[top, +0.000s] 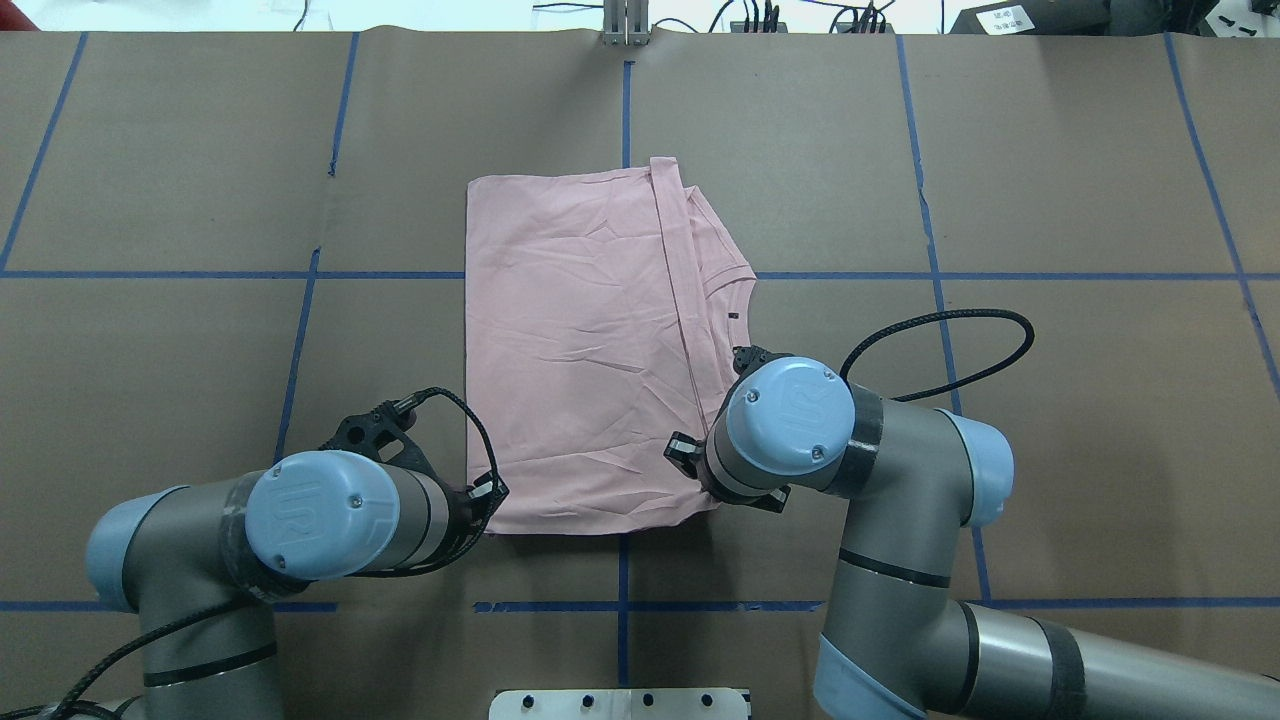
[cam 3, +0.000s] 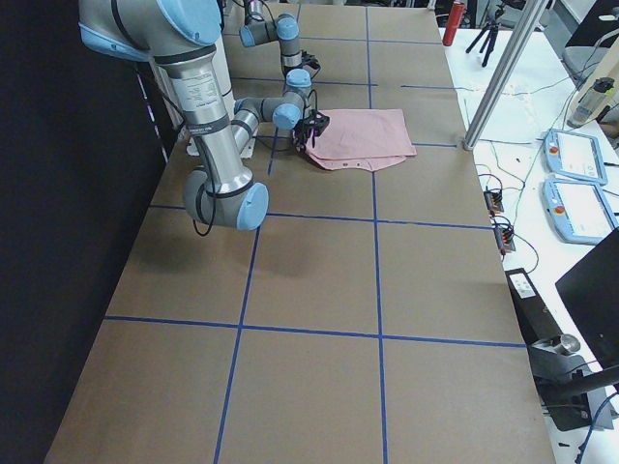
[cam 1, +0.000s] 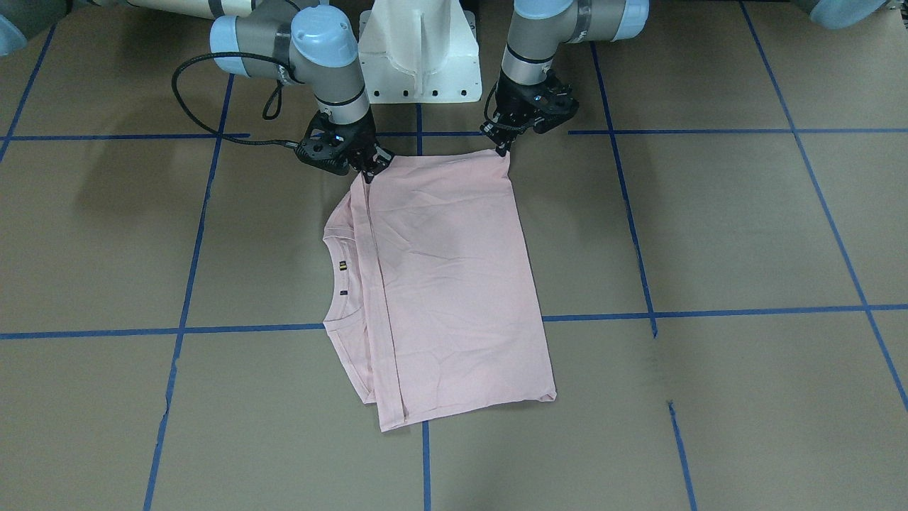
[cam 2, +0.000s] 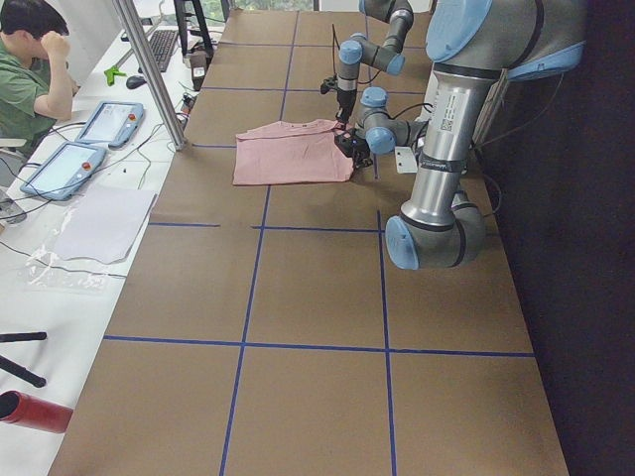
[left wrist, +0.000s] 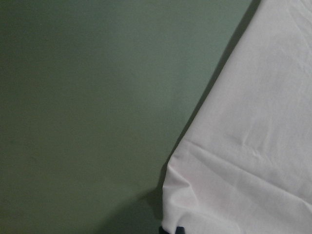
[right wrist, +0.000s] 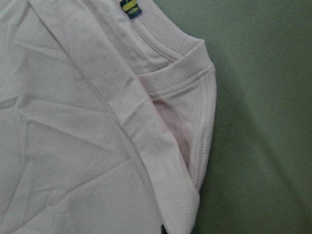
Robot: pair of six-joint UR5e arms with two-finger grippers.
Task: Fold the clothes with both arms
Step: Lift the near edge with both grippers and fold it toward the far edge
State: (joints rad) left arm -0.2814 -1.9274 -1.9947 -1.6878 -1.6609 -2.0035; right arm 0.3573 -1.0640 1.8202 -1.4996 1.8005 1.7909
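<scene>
The pale pink T-shirt (cam 1: 447, 284) lies folded on the brown table, plain side up, with its ribbed collar (cam 1: 333, 277) showing at one side. It also shows in the overhead view (top: 570, 350). My left gripper (cam 1: 505, 150) is shut on the shirt's corner nearest the robot, seen close in the left wrist view (left wrist: 253, 146). My right gripper (cam 1: 369, 172) is shut on the other near corner, by the folded sleeve edge (right wrist: 195, 146). In the overhead view the right wrist (top: 790, 415) hides its fingers. The print is hidden.
The white pedestal (cam 1: 418, 50) stands just behind the shirt between the arms. Blue tape lines (cam 1: 425, 326) grid the brown table. An operator (cam 2: 30, 69) sits past the far table edge beside tablets (cam 2: 109, 119) and a metal pole (cam 2: 149, 69).
</scene>
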